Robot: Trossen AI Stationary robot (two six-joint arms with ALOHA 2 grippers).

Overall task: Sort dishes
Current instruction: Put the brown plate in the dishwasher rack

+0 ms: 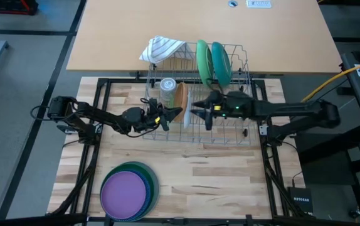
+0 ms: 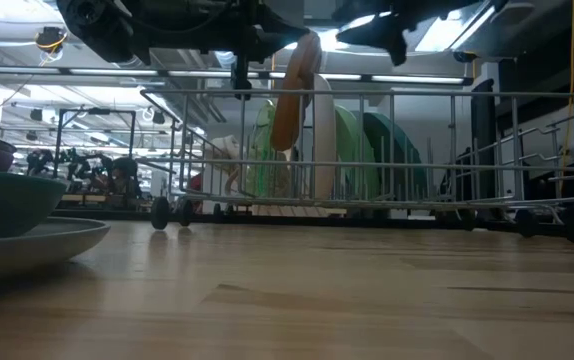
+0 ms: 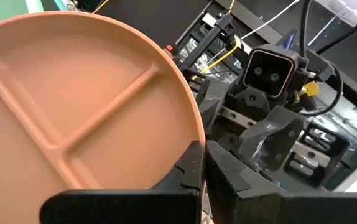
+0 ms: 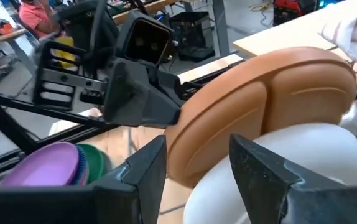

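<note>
- The left gripper (image 1: 167,114) sits left of centre in the high view, over the wire dish rack (image 1: 243,63), its fingers clamped on the rim of a tan divided plate (image 1: 181,100) that stands on edge.
- In the left wrist view the tan divided plate (image 3: 73,93) fills the upper left of the frame, its raised dividers showing, with the dark fingers (image 3: 188,171) pinching its rim at lower centre.
- The right gripper (image 1: 200,110) is at centre of the high view, just beside the plate, its fingers spread apart and holding nothing.
- In the right wrist view the open fingers (image 4: 259,168) frame the tan plate's back, with a white dish (image 4: 278,168) just in front of it.
- A green plate (image 1: 203,61) and a teal plate (image 1: 221,61) stand upright in the rack, upper centre.
- A striped white cloth (image 1: 161,48) hangs at the rack's upper left corner; a clear glass (image 1: 167,88) stands below it.
- At lower left of the high view, a purple plate (image 1: 125,193) tops a stack on the wooden table (image 1: 217,182), with teal and dark green rims showing beneath.
</note>
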